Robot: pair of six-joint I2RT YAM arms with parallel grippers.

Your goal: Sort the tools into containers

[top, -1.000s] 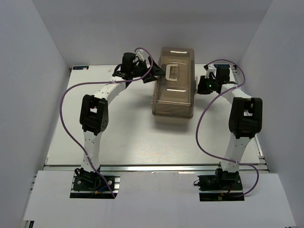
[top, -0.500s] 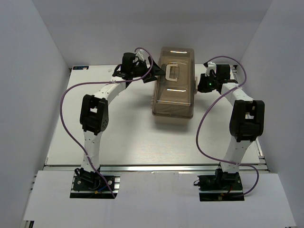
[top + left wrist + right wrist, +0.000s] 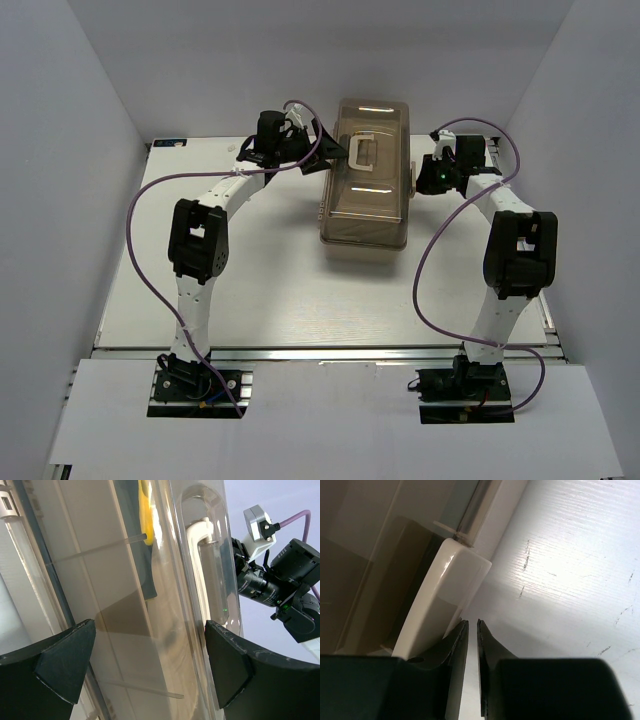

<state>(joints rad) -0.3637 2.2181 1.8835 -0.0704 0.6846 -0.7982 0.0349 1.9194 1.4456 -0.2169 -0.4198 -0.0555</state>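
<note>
Reaching in from the left, the left gripper is standing with its jaws spread as wide as they go, holding nothing. Its two black fingers are straddling the left flank of the toolbox. In the left wrist view the smoky lid is filling the gap between them, and neither pad is clearly touching it.

The toolbox is sitting closed at the middle of the far half of the table, its long side running away from the arms. Its white handle is lying flat on top of the lid, just to the right of the open jaws. Through the lid, in the left wrist view, the yellow handle of a file is showing inside the box, beyond the gripper and to the left of the white handle. Which compartment it is lying in cannot be told.

On the right side of the box, the right gripper is pointing in at the wall, level with the handle. Its jaws are standing almost together with only a thin slit between them, and nothing is showing in that slit. In the right wrist view the tips are resting just beside the lower corner of a cream latch, the left tip seeming to touch it, with bare table lying to the right
</note>
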